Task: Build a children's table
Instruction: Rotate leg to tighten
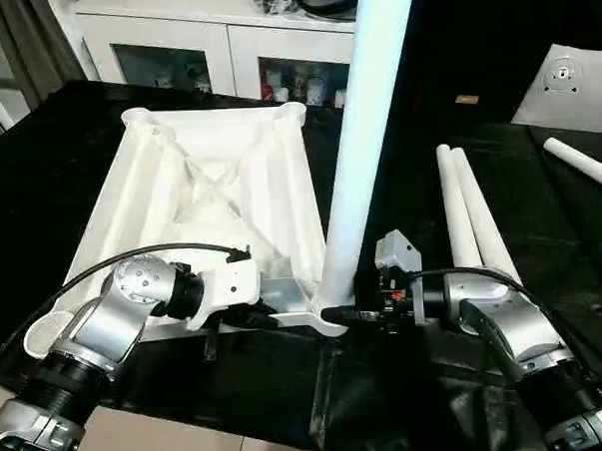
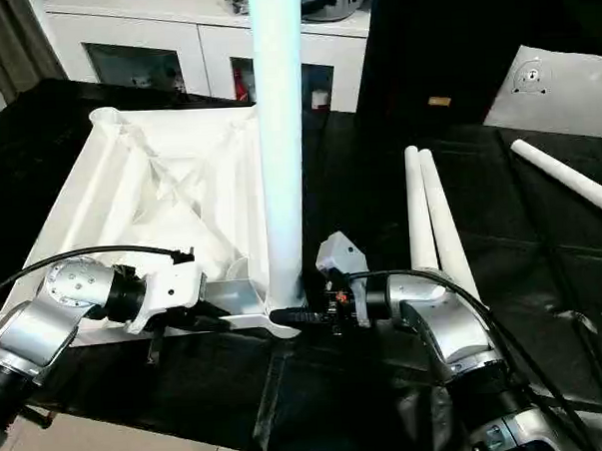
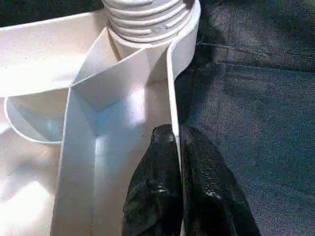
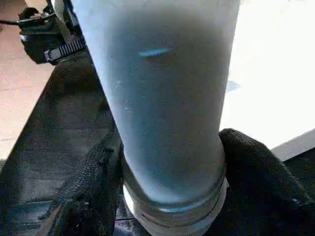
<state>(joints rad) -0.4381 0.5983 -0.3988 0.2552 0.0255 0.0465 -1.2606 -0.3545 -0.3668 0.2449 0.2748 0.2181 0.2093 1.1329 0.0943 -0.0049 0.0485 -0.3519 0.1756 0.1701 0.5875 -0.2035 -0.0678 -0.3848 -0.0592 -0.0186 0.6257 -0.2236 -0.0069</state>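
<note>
My right hand [image 1: 370, 312] is reaching in at the foot of the upright leg [image 1: 367, 143], and in the left eye view its black fingers are sitting low against the base of that tube, where it is standing in the near corner socket of the tabletop [image 1: 205, 190]. My left hand [image 1: 247, 318] is lying along the tabletop's near rim, just beside that same corner. The tabletop is resting ribbed side up on the black-covered surface [image 1: 97, 125], and two more legs [image 1: 471, 218] are lying side by side beyond my right forearm, with a fourth leg [image 1: 583, 163] well apart at the far right, near a small white panel [image 1: 565, 84].

In the right eye view I am seeing the same layout: the upright leg is rising out of the top of the frame, my right hand is touching its base, and a white cabinet [image 2: 173, 41] is standing behind the surface.

In the left wrist view my left hand's fingers [image 3: 157, 187] are pinching the thin rim wall of the tabletop between them, narrow, one finger on each face of the wall. The threaded end of the leg is seated in the round socket just past them.

In the right wrist view my right hand's fingers [image 4: 256, 172] are wrapping either side of the leg just above its ringed collar, touching it on both sides, spread to the tube's width.
</note>
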